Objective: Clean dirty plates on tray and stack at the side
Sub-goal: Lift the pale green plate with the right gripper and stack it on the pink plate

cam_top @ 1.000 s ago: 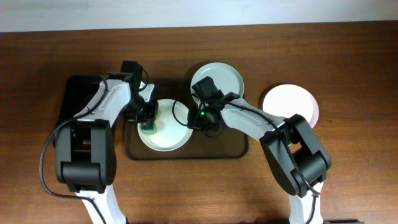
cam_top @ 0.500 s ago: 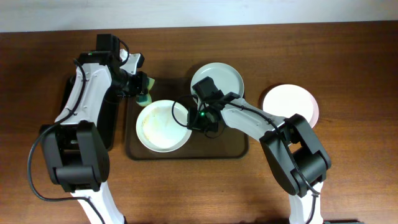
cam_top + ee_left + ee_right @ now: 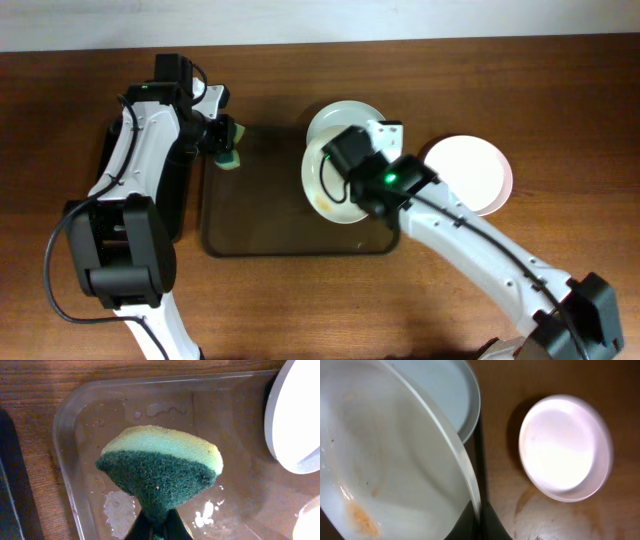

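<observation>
left arm first: the left pincer (image 3: 159,529) is clamped narrow on a sponge (image 3: 160,467), dark green scouring side nearest the fingers, pale yellow-green foam on the far side. from overhead the sponge sits at the 10 o'clock corner of the brown tray (image 3: 255,215). whether it touches the tray floor, i cannot tell. the left wrist view shows wet patches and droplets glinting on the tray bottom around that corner.

over to the right arm: the right pincer (image 3: 479,521) is closed tight on the rim of the smeared plate (image 3: 395,470), gripping at the plate's 5 o'clock edge in the wrist view. there is an orange-brown smear low on the plate's face, towards 7 o'clock, with fainter streaks above it. from overhead this plate is held over the tray's 3 o'clock side, partly covered by the arm.

the second plate (image 3: 345,115) lies at the tray's 1 o'clock corner, and the smeared plate's upper edge overlaps it from above. its visible face looks clean and white.

the third plate (image 3: 460,165) rests on the wooden bench (image 3: 500,80), off the tray, out at 3 o'clock and just beside the tray's rim. it looks clean, with a bright glare on it.

a black tray (image 3: 170,180) lies on the bench at 9 o'clock of the brown tray, mostly hidden under the left arm.
</observation>
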Controlling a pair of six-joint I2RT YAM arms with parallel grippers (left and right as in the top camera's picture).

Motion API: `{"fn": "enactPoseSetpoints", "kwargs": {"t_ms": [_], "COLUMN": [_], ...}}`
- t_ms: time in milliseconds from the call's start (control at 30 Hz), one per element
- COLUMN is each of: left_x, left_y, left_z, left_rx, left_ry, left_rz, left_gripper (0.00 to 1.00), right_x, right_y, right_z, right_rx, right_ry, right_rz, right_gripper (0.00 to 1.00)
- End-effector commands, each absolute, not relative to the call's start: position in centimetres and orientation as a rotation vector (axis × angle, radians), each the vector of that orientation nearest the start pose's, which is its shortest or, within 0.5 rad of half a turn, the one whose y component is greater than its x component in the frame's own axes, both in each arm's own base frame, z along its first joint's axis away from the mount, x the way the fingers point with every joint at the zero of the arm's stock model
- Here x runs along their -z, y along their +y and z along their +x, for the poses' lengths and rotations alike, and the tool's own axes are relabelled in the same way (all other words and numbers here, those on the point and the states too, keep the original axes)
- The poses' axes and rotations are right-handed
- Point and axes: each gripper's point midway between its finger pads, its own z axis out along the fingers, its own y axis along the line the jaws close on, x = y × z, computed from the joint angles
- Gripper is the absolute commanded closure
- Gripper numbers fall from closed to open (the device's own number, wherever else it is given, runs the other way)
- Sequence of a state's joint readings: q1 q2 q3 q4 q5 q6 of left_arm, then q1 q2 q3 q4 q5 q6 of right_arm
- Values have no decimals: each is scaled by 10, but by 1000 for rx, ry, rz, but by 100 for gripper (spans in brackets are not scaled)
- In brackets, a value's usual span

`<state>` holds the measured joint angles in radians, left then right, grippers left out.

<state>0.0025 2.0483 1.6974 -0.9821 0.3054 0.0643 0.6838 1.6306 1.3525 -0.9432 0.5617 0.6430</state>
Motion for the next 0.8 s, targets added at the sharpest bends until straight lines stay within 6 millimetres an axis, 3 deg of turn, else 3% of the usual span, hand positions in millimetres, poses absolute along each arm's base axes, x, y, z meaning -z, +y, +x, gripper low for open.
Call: {"fn": "enactPoseSetpoints", "kwargs": {"t_ms": [0,100,333,400,500,567,633,700,767], "left_x": [-92,-92,-92,-92,-91,-92,-92,-91,-91], "left_y": [-50,-50,-50,-50,-50,-50,-50,-50,-50], "left_z": [451,451,451,451,451,451,451,451,451], "left_rx": [419,418,418,418,418,418,419,419,419], "left_ry": [2847,2845,2845,2845,2845,2845,2845,2846,2847], "left_rz": [170,170,171,170,170,170,170,170,170], "left_gripper": [99,99,99,99,99,99,99,99,99], "right_x": [-211,-235,-288,-291,-290,-276,-246,-219,-214], "right_y": [155,168,174,180,180,186,197,203,195], "right_z": [340,331,318,315,315,317,320,326,335], "right_rx": [562,704,861,842,839,780,634,378,183], "right_ry": [2207,2056,1747,1728,1730,1807,1981,2195,2314], "right_rz": [18,-115,-70,-67,-65,-94,-140,-77,0], "right_gripper": [96,96,96,96,96,96,96,96,96]}}
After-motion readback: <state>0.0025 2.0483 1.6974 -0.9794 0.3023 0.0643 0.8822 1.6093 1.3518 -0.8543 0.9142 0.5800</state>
